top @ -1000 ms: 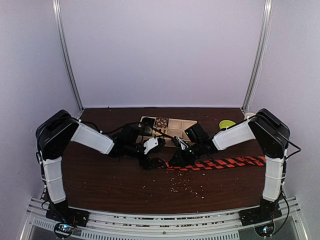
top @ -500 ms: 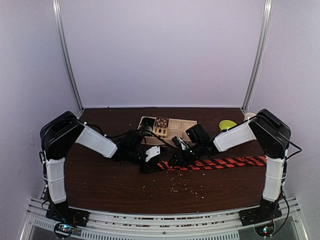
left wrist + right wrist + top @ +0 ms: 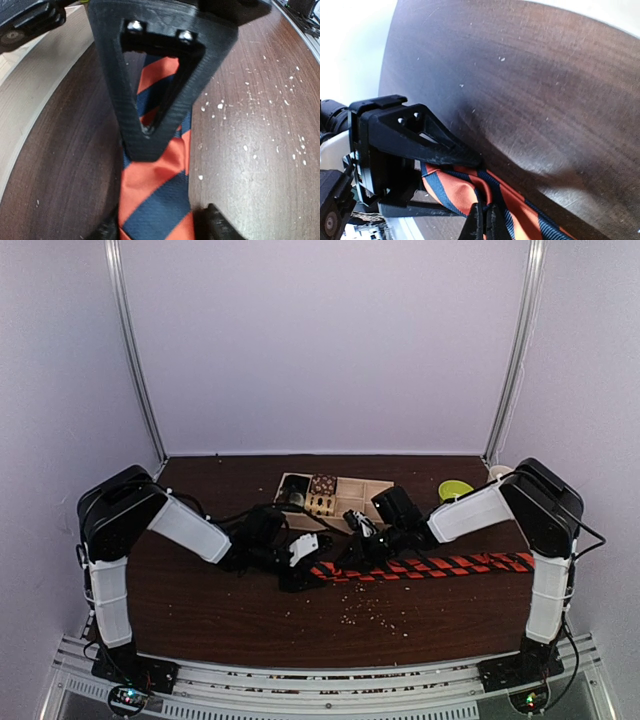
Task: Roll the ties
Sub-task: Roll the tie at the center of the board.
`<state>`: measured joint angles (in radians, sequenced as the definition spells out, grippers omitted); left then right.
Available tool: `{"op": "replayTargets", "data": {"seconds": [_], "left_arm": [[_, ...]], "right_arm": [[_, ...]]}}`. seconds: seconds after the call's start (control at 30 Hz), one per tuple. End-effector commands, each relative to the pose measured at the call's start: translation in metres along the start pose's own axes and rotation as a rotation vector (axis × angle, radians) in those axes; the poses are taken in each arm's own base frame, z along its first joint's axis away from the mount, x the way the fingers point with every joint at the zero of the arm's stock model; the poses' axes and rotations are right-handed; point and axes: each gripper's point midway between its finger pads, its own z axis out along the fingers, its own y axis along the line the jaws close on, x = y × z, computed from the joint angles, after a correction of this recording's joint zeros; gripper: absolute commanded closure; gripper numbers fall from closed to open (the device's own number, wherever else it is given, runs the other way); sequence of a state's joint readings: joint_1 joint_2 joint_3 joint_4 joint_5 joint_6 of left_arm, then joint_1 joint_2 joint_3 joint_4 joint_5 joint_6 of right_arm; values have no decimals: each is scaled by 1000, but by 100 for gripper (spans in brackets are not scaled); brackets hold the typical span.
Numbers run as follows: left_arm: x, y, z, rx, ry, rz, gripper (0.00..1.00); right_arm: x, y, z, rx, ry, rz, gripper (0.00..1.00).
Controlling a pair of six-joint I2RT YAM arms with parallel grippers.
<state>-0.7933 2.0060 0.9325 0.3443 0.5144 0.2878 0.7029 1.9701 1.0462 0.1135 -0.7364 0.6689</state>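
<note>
One wooden tray (image 3: pixel 375 490), pale and shallow, divided into small square compartments, sits in the upper middle of the overhead view. We log fabric rolls (image 3: pixel 322 483) in the compartments toward its left end. One is brown and speckled in the back row, and one is tan and patterned just below it in the frame. A darker shape further left is crossed by cables and we cannot name it.

One striped necktie (image 3: pixel 450 565), long and narrow, is woven cloth with broad diagonal bands of orange-red and dark navy. It lies flat on the table (image 3: pixel 220 615), running from the centre of the overhead view toward the right edge. It is lower in the frame than the tray and apart from it.

Two grippers of black plastic, with triangular open-frame fingers, meet at the tie's left end. The right gripper (image 3: pixel 484 220) has its tips pressed together on a raised fold of the cloth. The left gripper (image 3: pixel 160 230) has its jaws apart, with a fingertip beside each long edge of the flat cloth.

The table is dark brown with visible wood grain and a faint sheen. It is scattered with pale specks (image 3: pixel 372 615), thickest in the lower centre of the overhead view.

One yellow-green round item (image 3: pixel 455 488) lies to the right of the tray; we cannot tell what kind of thing it is.
</note>
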Motion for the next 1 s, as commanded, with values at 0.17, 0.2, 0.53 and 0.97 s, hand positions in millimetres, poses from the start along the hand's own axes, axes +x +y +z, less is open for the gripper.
{"op": "replayTargets", "data": {"seconds": [0.17, 0.2, 0.53, 0.97], "left_arm": [[7, 2, -29, -100, -50, -43, 33], [8, 4, -32, -110, -54, -47, 32], [-5, 3, -31, -88, -118, -54, 46], [-52, -4, -10, -31, -238, -66, 62]], "right_arm": [[18, -40, 12, 154, 61, -25, 100], [19, -41, 13, 160, 63, -26, 100], [22, -50, 13, 191, 66, -28, 100], [25, -51, 16, 195, 72, -30, 100]]}}
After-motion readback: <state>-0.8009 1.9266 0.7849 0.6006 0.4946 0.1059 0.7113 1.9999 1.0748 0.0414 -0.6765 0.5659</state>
